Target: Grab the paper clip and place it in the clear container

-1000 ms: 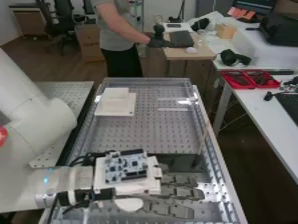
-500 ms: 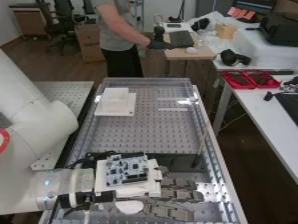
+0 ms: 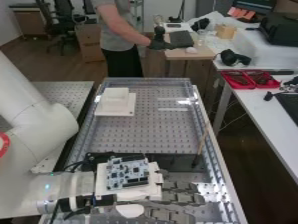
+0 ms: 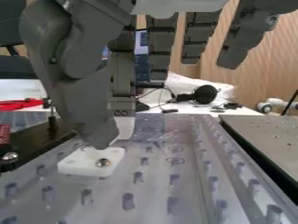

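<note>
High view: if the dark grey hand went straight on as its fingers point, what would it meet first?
Probably the silver metal side rail, though the hand may pass above; depth is unclear.

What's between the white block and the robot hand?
In the high view, a grey plate full of little holes, then a dark strip beside the robot hand.

Block (image 3: pixel 116 93) on plate (image 3: pixel 126 108) beyond hand (image 3: pixel 181 198)
</note>
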`<state>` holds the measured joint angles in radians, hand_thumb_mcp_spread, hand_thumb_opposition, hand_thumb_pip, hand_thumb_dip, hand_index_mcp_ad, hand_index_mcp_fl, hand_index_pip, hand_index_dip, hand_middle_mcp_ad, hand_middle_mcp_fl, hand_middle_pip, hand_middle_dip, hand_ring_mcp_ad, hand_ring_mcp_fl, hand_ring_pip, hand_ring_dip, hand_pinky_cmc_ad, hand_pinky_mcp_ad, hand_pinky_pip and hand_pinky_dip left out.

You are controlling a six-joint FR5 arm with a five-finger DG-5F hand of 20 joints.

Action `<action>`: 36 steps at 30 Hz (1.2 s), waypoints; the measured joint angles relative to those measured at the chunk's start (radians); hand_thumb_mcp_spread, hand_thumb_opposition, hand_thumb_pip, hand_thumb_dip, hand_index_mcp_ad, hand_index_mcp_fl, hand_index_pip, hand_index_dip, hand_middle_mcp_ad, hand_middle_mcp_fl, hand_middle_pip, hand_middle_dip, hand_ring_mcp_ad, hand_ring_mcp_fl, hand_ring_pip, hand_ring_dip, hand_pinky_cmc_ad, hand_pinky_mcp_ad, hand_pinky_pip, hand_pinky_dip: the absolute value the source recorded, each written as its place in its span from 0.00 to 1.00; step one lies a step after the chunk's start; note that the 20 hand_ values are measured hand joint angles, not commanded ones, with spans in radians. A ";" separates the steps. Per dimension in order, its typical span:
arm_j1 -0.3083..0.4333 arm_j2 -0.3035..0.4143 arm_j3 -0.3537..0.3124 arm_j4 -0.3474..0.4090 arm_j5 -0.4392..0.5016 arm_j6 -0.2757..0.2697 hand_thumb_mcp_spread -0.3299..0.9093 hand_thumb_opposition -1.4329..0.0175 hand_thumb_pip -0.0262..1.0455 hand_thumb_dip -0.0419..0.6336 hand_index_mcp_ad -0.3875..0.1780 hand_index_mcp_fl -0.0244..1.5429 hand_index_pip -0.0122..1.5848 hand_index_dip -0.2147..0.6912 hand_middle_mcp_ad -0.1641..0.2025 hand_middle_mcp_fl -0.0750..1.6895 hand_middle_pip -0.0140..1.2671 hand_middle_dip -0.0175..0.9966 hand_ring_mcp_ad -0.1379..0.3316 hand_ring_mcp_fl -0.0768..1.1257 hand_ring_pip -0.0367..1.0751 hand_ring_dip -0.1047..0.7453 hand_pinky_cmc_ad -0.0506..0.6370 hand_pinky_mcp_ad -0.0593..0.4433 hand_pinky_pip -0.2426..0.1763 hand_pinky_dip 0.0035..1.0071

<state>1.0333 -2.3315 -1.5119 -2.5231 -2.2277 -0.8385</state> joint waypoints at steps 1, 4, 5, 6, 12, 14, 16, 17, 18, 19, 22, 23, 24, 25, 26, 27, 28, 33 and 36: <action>0.000 0.000 0.000 0.001 0.000 0.000 0.62 0.37 0.64 0.46 0.42 0.35 0.93 0.27 0.57 0.16 0.09 0.20 0.53 0.09 0.12 0.19 0.46 0.58 0.52 0.21; -0.001 -0.002 0.003 0.003 -0.001 0.004 0.63 0.36 0.64 0.45 0.42 0.37 0.93 0.27 0.57 0.18 0.09 0.20 0.53 0.09 0.12 0.19 0.46 0.58 0.52 0.20; -0.002 -0.002 0.003 0.003 -0.001 0.005 0.62 0.35 0.64 0.45 0.42 0.36 0.93 0.27 0.57 0.18 0.09 0.20 0.54 0.09 0.12 0.19 0.46 0.58 0.52 0.20; -0.002 -0.002 0.003 0.003 -0.002 0.006 0.62 0.35 0.64 0.45 0.42 0.36 0.93 0.27 0.57 0.18 0.09 0.20 0.53 0.09 0.12 0.19 0.46 0.58 0.52 0.20; -0.001 0.004 -0.003 0.016 0.002 0.031 0.63 0.34 0.64 0.45 0.42 0.39 0.91 0.26 0.56 0.19 0.09 0.20 0.54 0.10 0.12 0.19 0.48 0.58 0.55 0.19; -0.001 0.012 -0.011 0.029 0.006 0.051 0.63 0.34 0.64 0.45 0.42 0.41 0.90 0.26 0.56 0.21 0.09 0.20 0.54 0.09 0.13 0.19 0.48 0.58 0.55 0.19; -0.001 0.022 -0.018 0.041 0.010 0.071 0.63 0.34 0.59 0.45 0.42 0.44 0.88 0.26 0.56 0.21 0.09 0.20 0.54 0.10 0.14 0.19 0.47 0.58 0.55 0.19; -0.001 0.031 -0.025 0.050 0.013 0.085 0.63 0.33 0.58 0.46 0.42 0.47 0.87 0.25 0.56 0.21 0.09 0.20 0.54 0.10 0.14 0.19 0.48 0.58 0.55 0.19; -0.002 0.040 -0.031 0.059 0.016 0.100 0.63 0.33 0.58 0.46 0.42 0.47 0.87 0.26 0.56 0.21 0.09 0.20 0.54 0.10 0.14 0.19 0.47 0.58 0.55 0.19; -0.002 0.044 -0.034 0.062 0.017 0.105 0.62 0.33 0.58 0.46 0.42 0.46 0.86 0.26 0.56 0.21 0.09 0.20 0.54 0.10 0.14 0.19 0.47 0.58 0.55 0.19; -0.002 0.067 -0.054 0.084 0.022 0.130 0.63 0.32 0.58 0.46 0.42 0.48 0.85 0.26 0.56 0.21 0.09 0.20 0.54 0.12 0.14 0.19 0.48 0.58 0.55 0.19; -0.002 0.081 -0.067 0.098 0.025 0.143 0.63 0.32 0.58 0.45 0.42 0.48 0.84 0.26 0.56 0.21 0.09 0.20 0.54 0.12 0.13 0.19 0.48 0.57 0.55 0.19; -0.002 0.095 -0.079 0.111 0.027 0.154 0.63 0.32 0.58 0.45 0.42 0.49 0.84 0.26 0.57 0.21 0.09 0.20 0.54 0.12 0.13 0.19 0.49 0.58 0.55 0.19; -0.001 0.101 -0.085 0.116 0.028 0.158 0.63 0.32 0.58 0.45 0.42 0.49 0.83 0.26 0.56 0.21 0.09 0.20 0.54 0.12 0.14 0.19 0.49 0.57 0.55 0.19; 0.000 0.116 -0.099 0.129 0.031 0.168 0.63 0.32 0.58 0.45 0.42 0.49 0.83 0.26 0.57 0.22 0.09 0.20 0.54 0.12 0.13 0.19 0.48 0.58 0.57 0.19; 0.002 0.131 -0.114 0.142 0.034 0.178 0.63 0.32 0.58 0.45 0.42 0.49 0.83 0.26 0.57 0.22 0.09 0.20 0.54 0.12 0.13 0.19 0.48 0.58 0.58 0.19; 0.003 0.138 -0.120 0.147 0.035 0.182 0.63 0.32 0.58 0.45 0.42 0.49 0.83 0.26 0.56 0.22 0.09 0.20 0.54 0.12 0.13 0.19 0.48 0.58 0.58 0.19; 0.026 0.229 -0.210 0.216 0.054 0.221 0.63 0.31 0.57 0.45 0.42 0.51 0.82 0.26 0.56 0.22 0.09 0.20 0.54 0.12 0.13 0.19 0.50 0.58 0.58 0.19; 0.058 0.289 -0.276 0.258 0.071 0.235 0.62 0.31 0.57 0.46 0.42 0.51 0.82 0.26 0.56 0.22 0.09 0.20 0.54 0.12 0.13 0.19 0.50 0.58 0.59 0.19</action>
<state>1.0908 -2.0429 -1.7880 -2.2651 -2.1567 -0.6030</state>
